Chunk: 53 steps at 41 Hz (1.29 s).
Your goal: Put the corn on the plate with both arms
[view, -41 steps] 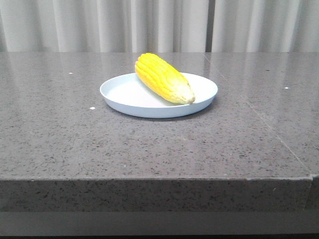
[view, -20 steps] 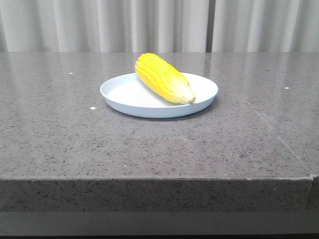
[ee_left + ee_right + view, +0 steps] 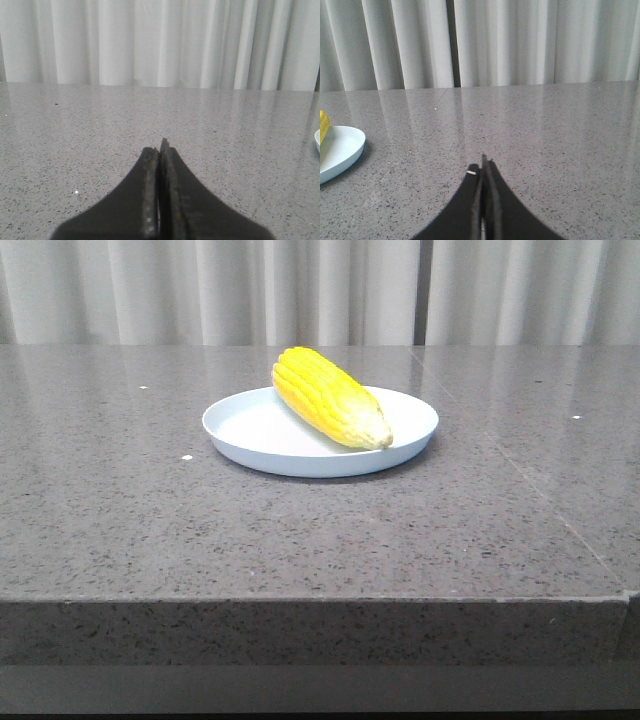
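Yellow corn (image 3: 329, 396) lies slantwise on the pale blue plate (image 3: 250, 430), its whitish tip near the plate's front right rim, on the grey speckled stone table (image 3: 300, 530). Both grippers hold nothing: the left gripper (image 3: 160, 150) and right gripper (image 3: 483, 167) each have fingers pressed together, above bare tabletop.
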Each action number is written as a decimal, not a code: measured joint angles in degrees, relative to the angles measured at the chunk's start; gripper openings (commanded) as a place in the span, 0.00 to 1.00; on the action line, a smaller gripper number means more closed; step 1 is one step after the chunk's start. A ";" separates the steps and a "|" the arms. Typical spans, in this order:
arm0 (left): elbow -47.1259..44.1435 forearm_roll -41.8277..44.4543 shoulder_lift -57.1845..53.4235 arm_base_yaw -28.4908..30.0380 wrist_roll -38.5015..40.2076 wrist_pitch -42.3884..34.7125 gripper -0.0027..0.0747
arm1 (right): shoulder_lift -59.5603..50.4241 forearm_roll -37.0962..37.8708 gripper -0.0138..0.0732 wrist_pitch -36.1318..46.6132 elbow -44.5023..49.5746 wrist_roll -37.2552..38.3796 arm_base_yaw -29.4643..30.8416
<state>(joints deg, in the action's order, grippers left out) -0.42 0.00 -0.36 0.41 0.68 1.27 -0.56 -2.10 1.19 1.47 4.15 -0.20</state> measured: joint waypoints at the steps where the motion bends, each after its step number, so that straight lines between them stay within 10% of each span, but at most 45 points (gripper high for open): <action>1: 0.00 0.00 0.00 0.00 0.00 0.00 0.01 | 0.00 0.00 0.06 0.00 0.00 0.00 0.00; 53: 0.00 0.00 0.00 0.00 0.00 -0.13 0.01 | 0.00 0.10 0.06 1.07 0.00 0.24 -1.11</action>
<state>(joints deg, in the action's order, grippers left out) -0.42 0.00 -0.36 0.41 0.68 1.14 -0.56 -2.00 2.26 1.47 4.39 -1.31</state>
